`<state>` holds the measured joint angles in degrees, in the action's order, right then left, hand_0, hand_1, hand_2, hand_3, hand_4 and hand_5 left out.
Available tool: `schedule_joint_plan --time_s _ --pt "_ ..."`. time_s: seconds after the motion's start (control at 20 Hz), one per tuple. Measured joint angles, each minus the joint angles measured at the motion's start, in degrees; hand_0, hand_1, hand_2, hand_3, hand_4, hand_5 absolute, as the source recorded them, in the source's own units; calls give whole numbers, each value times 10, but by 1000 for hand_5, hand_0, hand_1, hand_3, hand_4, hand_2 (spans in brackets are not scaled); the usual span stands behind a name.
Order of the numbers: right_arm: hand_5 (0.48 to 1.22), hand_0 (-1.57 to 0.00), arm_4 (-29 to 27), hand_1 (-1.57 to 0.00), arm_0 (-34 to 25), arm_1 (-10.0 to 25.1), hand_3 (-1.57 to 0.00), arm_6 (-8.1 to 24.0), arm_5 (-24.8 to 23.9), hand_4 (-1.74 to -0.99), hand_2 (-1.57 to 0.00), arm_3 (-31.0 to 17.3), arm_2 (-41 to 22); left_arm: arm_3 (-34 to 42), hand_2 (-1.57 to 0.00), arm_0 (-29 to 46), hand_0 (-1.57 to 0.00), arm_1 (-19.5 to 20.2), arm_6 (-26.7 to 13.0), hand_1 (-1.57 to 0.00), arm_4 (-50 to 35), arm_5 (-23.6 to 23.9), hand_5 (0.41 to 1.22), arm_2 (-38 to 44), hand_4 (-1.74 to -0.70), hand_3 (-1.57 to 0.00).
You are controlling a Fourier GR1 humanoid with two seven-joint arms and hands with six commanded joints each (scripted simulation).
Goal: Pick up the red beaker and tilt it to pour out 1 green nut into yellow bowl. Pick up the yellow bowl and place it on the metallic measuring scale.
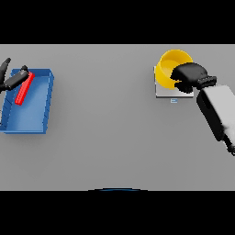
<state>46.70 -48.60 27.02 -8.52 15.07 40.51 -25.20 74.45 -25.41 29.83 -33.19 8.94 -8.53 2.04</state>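
1. The round yellow plastic bowl [172,64] sits at the far right of the flat grey table [110,137], resting on the square metallic measuring scale [163,91], whose pale plate shows below and to the left of the bowl.
2. A small light-blue display strip [174,100] lies at the near edge of the scale.
3. The right dark hand [190,75] covers the bowl's right rim, its fingers curled over the edge and down onto the bowl's near side (the grip looks closed on the bowl); the white and grey right forearm [219,110] runs from it towards the near right.
4. The bowl's inside is plain yellow where visible; whether a green nut lies in it cannot be told, since the hand hides part of it.
5. At the far left stands a rectangular blue plastic tray [39,120] with raised walls.
6. The slim red beaker [23,93] lies tilted over the tray's far left part, its upper end at the left dark hand [13,80].
7. The left hand's fingers are open at the beaker's upper end, not holding it; 1 finger points up at the left edge of the view.
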Motion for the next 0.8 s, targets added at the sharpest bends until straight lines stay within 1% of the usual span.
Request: schedule_joint_plan --time_s 0.05,0.1,0.15,0.2,0.25,0.3,0.35,0.4,0.45,0.5,0.55,0.65,0.7,0.8 --pt "1221 -1565 -3 -1496 1 4 -1249 -6 3 -1741 -1437 2 2 1 1 5 1 -2 5 1 -1 -1 779 -1 -838 1" --pt "1221 -1558 -5 -1428 1 6 -1110 -5 3 -1682 -1343 2 4 4 1 8 1 -5 4 1 -2 -1 775 -3 -836 1" --pt "1145 -1471 -6 -1285 3 11 -959 -6 11 -1632 -1178 4 4 8 1 8 1 -1 5 1 -6 -4 773 -1 -837 1" --pt "1074 -1335 -7 -1125 4 9 -816 3 10 -1592 -1007 3 5 6 1 4 1 -3 2 1 -6 -4 774 -1 -836 1" --pt "1014 -1147 -13 -958 5 10 -688 2 15 -1559 -848 6 10 3 1 3 1 -5 5 1 -3 -3 771 -4 -834 1" --pt "965 -946 -21 -811 6 7 -576 10 24 -1535 -708 5 16 2 1 2 1 -4 6 1 -1 -2 768 -4 -835 1" --pt "923 -757 -26 -673 8 8 -476 9 30 -1513 -579 6 18 4 1 5 1 -5 4 1 -5 -4 764 -2 -839 1" --pt "890 -605 -29 -556 5 3 -391 15 35 -1496 -470 6 20 5 1 10 1 -8 9 1 -7 0 764 -1 -840 1" --pt "863 -484 -34 -459 1 7 -318 15 44 -1485 -376 4 25 9 1 7 1 -8 3 1 -8 1 760 0 -837 1" --pt "847 -387 -34 -380 -1 2 -258 23 42 -1476 -300 -1 27 3 1 4 1 -8 1 1 -7 0 754 0 -831 1" --pt "833 -309 -33 -304 2 8 -206 14 42 -1461 -240 3 25 6 1 5 1 -7 2 1 -4 0 749 -3 -832 1" --pt "817 -198 -27 -194 2 2 -131 18 45 -1435 -153 -1 17 2 1 5 1 -5 6 1 -4 1 752 0 -835 1" --pt "811 -158 -23 -155 -2 9 -105 12 49 -1422 -122 -5 14 6 1 7 1 -4 3 1 -7 -1 753 1 -836 1" --pt "798 -101 -20 -99 -4 7 -67 21 56 -1401 -78 -5 10 3 1 1 1 -3 0 1 -7 -2 759 2 -834 1"
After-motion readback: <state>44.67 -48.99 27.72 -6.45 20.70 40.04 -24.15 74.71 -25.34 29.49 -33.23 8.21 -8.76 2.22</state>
